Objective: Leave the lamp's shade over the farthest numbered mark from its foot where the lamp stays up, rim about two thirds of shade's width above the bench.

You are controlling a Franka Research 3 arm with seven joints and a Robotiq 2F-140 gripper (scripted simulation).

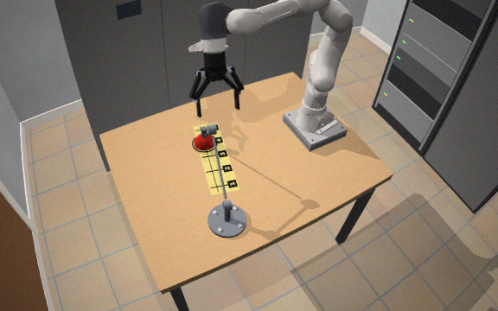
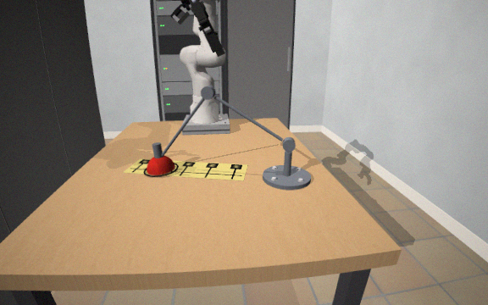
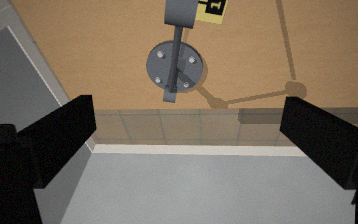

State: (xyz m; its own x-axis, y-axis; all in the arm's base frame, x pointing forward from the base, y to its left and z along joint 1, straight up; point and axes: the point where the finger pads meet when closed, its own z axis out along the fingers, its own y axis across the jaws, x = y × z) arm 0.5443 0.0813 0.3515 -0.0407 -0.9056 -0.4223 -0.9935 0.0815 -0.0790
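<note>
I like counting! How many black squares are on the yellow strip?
5, in a row down the yellow strip: first, second beside the red shade, third, fourth, fifth nearest the lamp's foot.

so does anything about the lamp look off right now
Yes: the red shade rests right down on the yellow numbered strip, near its end far from the lamp's foot, not raised above the bench. The open gripper hangs above, apart from it.

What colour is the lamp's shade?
The shade is bright red with a grey stub on top; it shows best in the exterior view.
</note>
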